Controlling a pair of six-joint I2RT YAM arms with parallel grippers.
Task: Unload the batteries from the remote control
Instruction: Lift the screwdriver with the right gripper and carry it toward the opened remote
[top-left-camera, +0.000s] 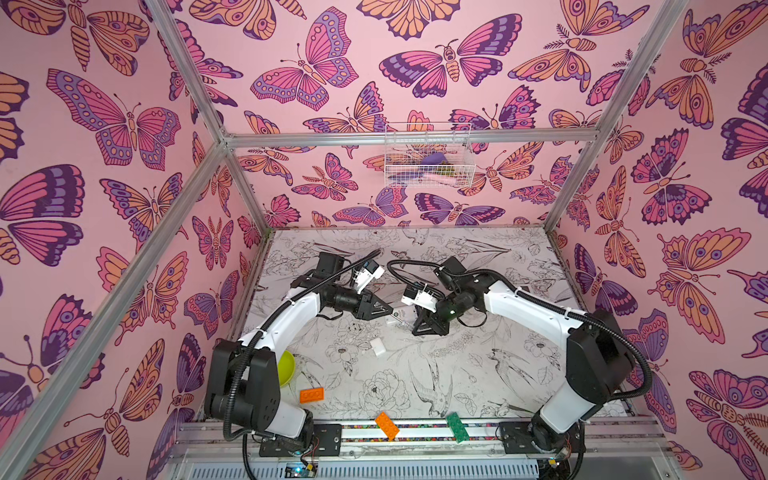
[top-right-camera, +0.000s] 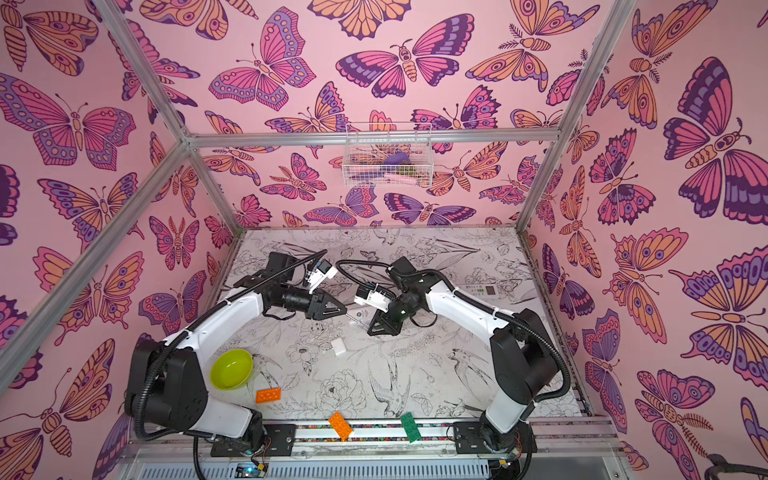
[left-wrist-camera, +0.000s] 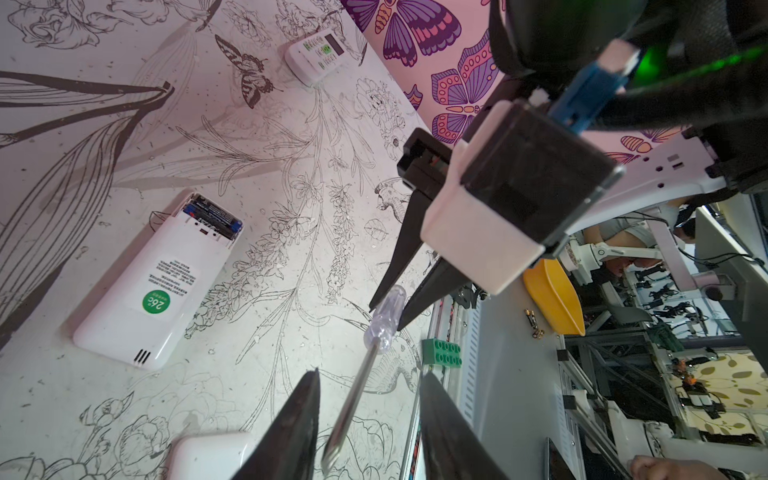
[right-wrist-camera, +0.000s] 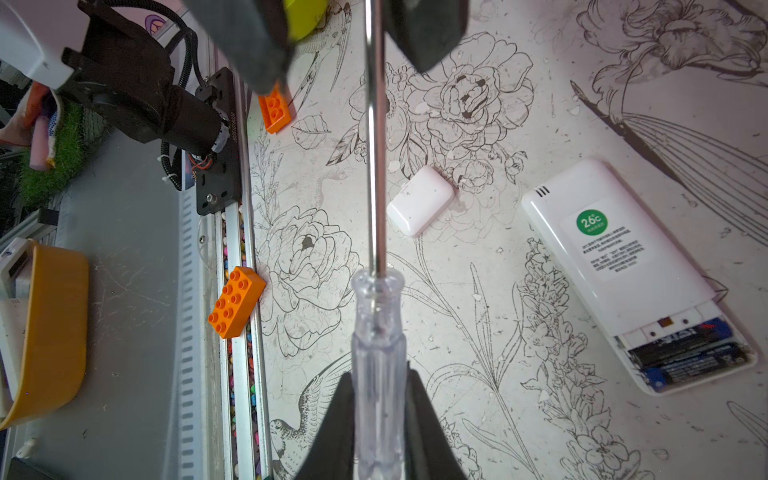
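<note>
A green round sticker (right-wrist-camera: 591, 221) on the back of the white remote control (right-wrist-camera: 652, 299) reads 26°C, while the small print beneath it is too fine to read.

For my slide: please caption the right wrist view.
Right gripper grips the clear-handled screwdriver; the opened remote shows its batteries.

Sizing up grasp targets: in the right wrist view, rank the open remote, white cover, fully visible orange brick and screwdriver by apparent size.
1. open remote
2. orange brick and white cover, alike, unranked
Unplaced: screwdriver, looks longest but sits right at the camera
</note>
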